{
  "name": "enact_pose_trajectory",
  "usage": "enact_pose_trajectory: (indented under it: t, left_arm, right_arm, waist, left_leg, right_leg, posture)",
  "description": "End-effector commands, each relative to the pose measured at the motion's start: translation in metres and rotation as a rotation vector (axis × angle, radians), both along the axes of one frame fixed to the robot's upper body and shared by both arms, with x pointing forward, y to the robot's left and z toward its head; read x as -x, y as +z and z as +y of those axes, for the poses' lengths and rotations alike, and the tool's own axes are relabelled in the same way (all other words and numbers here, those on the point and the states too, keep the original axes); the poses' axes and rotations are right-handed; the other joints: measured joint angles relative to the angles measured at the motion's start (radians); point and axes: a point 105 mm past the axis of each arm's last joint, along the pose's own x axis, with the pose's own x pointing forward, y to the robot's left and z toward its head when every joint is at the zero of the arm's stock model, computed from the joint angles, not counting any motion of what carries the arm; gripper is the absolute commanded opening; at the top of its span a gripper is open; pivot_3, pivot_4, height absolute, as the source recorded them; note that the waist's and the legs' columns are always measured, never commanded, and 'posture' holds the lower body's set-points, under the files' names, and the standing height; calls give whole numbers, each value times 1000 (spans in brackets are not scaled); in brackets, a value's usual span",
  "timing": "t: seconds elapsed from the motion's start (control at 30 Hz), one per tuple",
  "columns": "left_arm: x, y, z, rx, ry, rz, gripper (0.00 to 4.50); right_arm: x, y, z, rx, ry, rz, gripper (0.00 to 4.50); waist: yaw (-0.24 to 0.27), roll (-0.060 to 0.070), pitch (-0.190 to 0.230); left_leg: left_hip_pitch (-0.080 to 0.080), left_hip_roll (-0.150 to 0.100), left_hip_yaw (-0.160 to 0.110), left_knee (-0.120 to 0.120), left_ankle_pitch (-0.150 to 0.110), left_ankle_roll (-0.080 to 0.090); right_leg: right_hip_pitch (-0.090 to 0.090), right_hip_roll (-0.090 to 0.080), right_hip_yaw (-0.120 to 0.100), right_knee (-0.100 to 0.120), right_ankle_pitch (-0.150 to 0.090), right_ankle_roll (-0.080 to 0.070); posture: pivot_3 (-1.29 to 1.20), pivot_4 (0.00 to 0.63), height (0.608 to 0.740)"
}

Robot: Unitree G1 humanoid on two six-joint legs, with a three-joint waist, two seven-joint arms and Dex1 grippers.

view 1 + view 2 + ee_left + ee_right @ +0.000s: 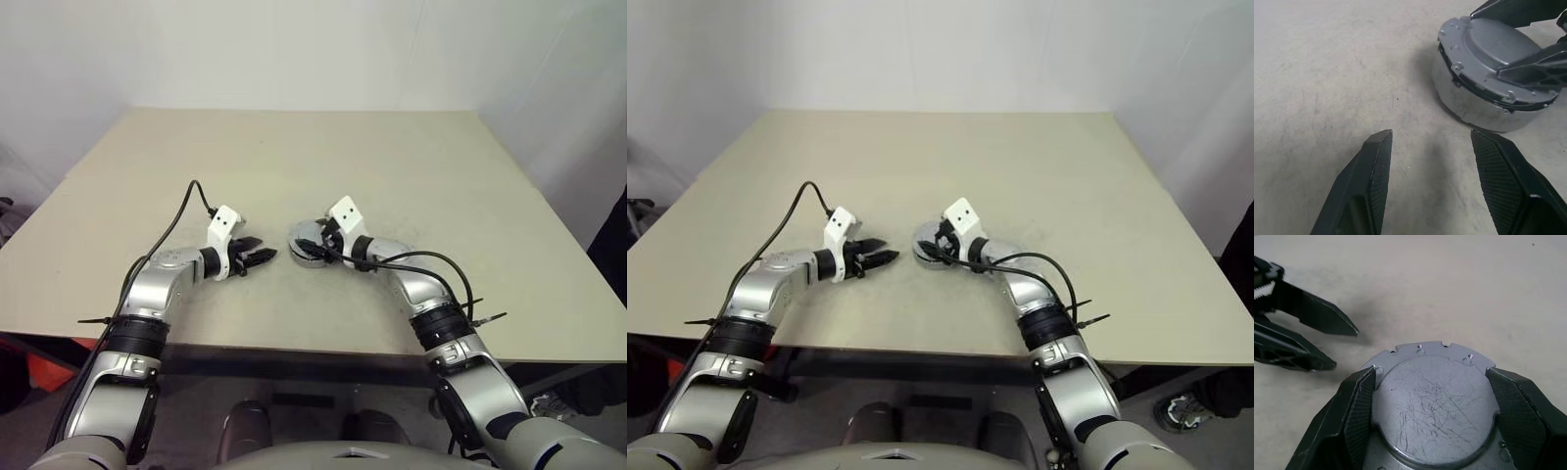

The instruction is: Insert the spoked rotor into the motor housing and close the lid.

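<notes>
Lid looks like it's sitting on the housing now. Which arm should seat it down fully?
Right. The right gripper already straddles the lid on the motor housing, a finger on each side. The left gripper hangs open beside it, touching nothing.

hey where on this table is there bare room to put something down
The beige table is bare between the far edge and the grippers, and toward both side edges. It is crowded at the near centre: the right gripper straddles the grey notched lid on the silver round housing, with the open left gripper close beside it.
</notes>
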Motion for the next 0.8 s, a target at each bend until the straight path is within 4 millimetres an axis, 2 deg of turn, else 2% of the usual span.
enact_pose_trajectory:
  t: [0.03,0.33,0.5,0.8]
  left_arm:
    - [-3,13,0,11,0,-51,2748]
    - [-6,15,1,9,7,-58,2748]
    - [-5,15,2,8,8,-59,2748]
    - [-7,16,2,5,10,-63,2748]
  right_arm:
    - [-1,37,4,-97,19,-112,3147]
    - [3,18,4,-37,43,-67,3147]
    - [-2,7,-2,-1,0,-55,3147]
    - [-3,3,-5,19,0,-61,3147]
  waist:
    - [0,0,0]
    - [0,0,0]
    - [0,0,0]
    - [0,0,0]
  left_leg:
    - [0,0,0,0,0,1]
    - [0,0,0,0,-1,1]
    - [0,0,0,0,-1,1]
    - [0,0,0,0,-1,1]
  right_leg:
    - [0,0,0,0,0,0]
    - [0,0,0,-1,0,0]
    - [0,0,0,-1,0,0]
    - [1,0,0,-1,0,0]
  posture:
    - [0,0,740]
    - [0,0,740]
    - [0,0,740]
    - [0,0,740]
